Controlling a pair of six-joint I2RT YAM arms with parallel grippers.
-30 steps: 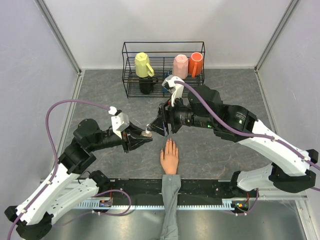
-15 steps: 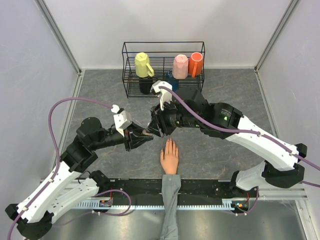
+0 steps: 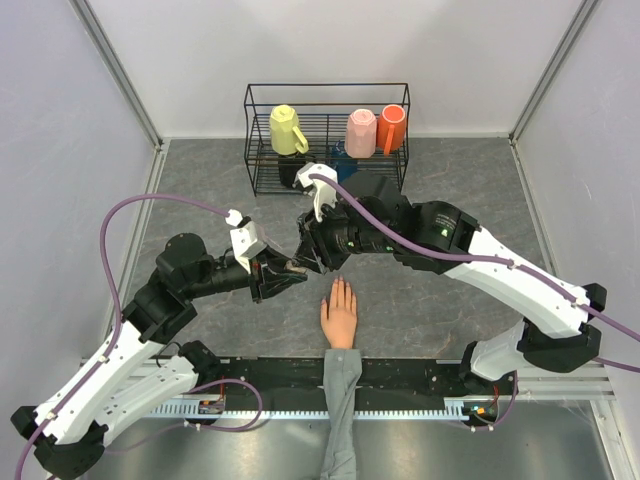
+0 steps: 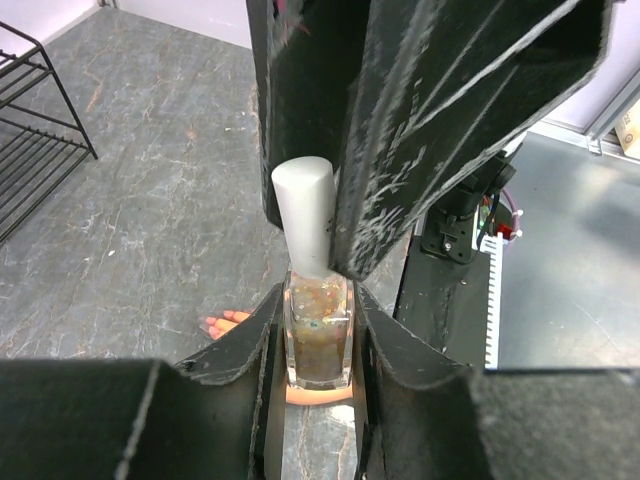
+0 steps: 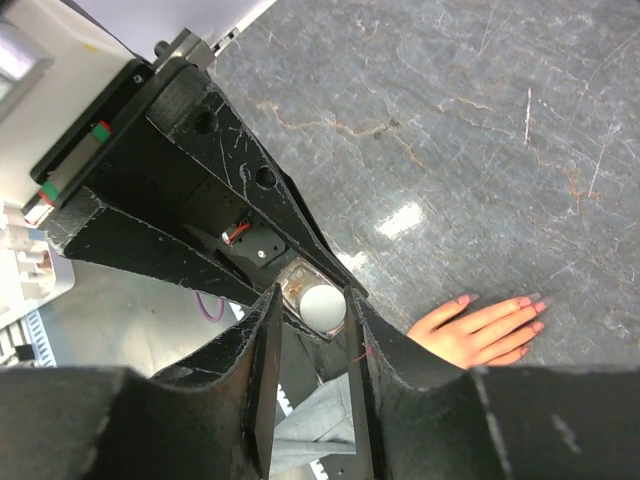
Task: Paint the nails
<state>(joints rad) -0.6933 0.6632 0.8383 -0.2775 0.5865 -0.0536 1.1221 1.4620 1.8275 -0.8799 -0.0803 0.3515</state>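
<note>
Left gripper [image 3: 290, 270]: sits just beyond and left of the mannequin hand [image 3: 339, 315], above the table [image 3: 200, 190]. Fingers are clamped on the glass body of a nail polish bottle [image 4: 318, 335]. White cap [image 4: 305, 215] is on the bottle.

Right gripper [image 3: 310, 250]: meets mine head-on, just beyond the mannequin hand's fingertips. Its jaws are closing around the white cap.

Nails [image 5: 538, 310]: pinkish, at the tips of the mannequin hand's five fingers. The hand lies flat, palm down, with neither gripper touching it.
</note>
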